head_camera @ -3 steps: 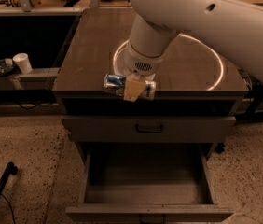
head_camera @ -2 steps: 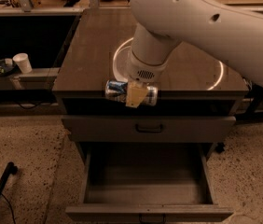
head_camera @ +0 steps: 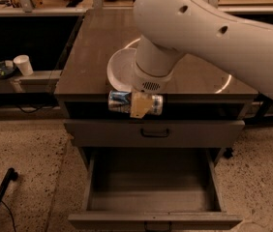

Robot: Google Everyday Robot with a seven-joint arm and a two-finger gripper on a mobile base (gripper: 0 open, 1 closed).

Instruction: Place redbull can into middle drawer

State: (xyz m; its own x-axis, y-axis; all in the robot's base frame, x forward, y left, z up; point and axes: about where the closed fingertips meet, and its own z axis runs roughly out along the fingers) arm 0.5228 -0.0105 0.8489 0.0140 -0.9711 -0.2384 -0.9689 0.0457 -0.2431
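Camera view from above and in front of a dark brown worktop [head_camera: 98, 42] on a grey cabinet. My white arm [head_camera: 214, 28] reaches in from the upper right and bends down over the worktop's front edge. My fingers [head_camera: 139, 105] are clamped on the redbull can [head_camera: 119, 101], which lies on its side, its blue-and-silver ends sticking out left and right of a tan finger pad. The can hangs in the air just in front of the worktop's front edge, level with the dark gap under it and just above the closed drawer [head_camera: 127, 135] with its black curved handle. Below that, the middle drawer [head_camera: 151, 187] is pulled well out toward the camera, showing a plain grey inside, low side walls and a flat front panel; the can is above its rear part, well apart from it. A white bowl [head_camera: 119, 69] sits on the worktop just behind my wrist, partly hidden by it. Far left, on a lower shelf, stands a white paper cup [head_camera: 23, 65].
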